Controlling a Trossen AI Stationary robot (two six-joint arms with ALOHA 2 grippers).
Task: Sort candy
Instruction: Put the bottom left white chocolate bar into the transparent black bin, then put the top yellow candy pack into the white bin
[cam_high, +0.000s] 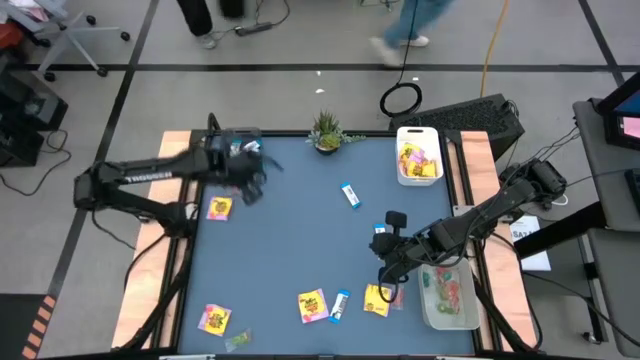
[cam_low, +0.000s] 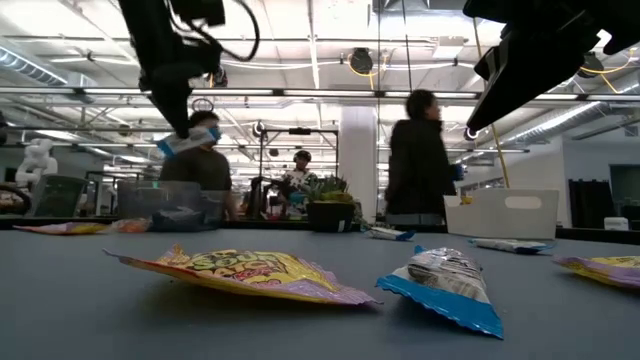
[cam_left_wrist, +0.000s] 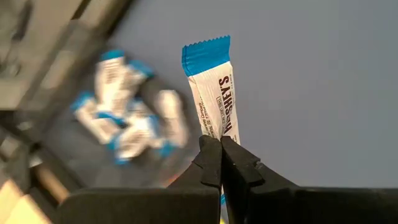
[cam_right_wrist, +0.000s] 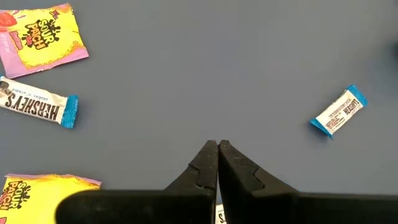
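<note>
My left gripper (cam_high: 248, 172) is up over the table's far-left part, shut on a blue-and-white bar (cam_left_wrist: 214, 93). Beside it in the left wrist view is a clear bin of similar bars (cam_left_wrist: 127, 118). My right gripper (cam_right_wrist: 217, 144) hovers over the near-right part of the table, fingers together, with nothing between them. On the table lie yellow packets (cam_high: 219, 208) (cam_high: 312, 305) (cam_high: 376, 298) (cam_high: 214, 318) and bars (cam_high: 350, 195) (cam_high: 340, 303). My left gripper pinches the bar between its two fingers around its middle (cam_left_wrist: 222, 134). Part of the bar's length and its blue crimped end (cam_left_wrist: 206, 55) stick out past the fingertips, lifted clear of the table (cam_low: 190, 143). My right gripper has nothing between its fingers; the printed white wrapper seen behind the tips is a bar on the table. The fingers hide the rest of it.
A white bin (cam_high: 418, 155) with yellow packets stands at the far right. A clear bin (cam_high: 448, 295) with red and green pieces is at the near right. A small potted plant (cam_high: 326, 130) sits at the far edge. People stand in the room beyond the table (cam_low: 418, 160).
</note>
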